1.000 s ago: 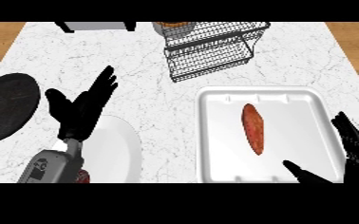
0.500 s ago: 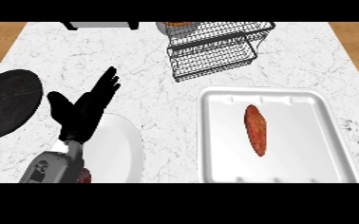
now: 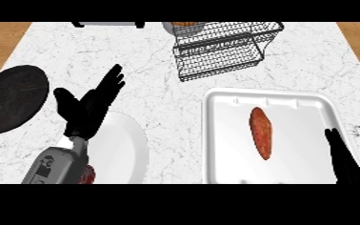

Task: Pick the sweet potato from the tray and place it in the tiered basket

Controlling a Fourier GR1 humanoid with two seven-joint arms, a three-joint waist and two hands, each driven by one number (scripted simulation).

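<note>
The white marble counter (image 3: 155, 71) carries a white rectangular foam tray (image 3: 225, 124) holding only the long orange-brown sweet potato (image 3: 261, 132), lying lengthwise near its middle. Behind stands the black wire tiered basket (image 3: 221, 47) (nothing visible on its shelves). A round white plate (image 3: 123, 148) sits under the left hand (image 3: 88, 107), fingers straight and spread. The right hand (image 3: 342, 159) shows at the tray's right edge; whether it is released or clenched I cannot tell.
</note>
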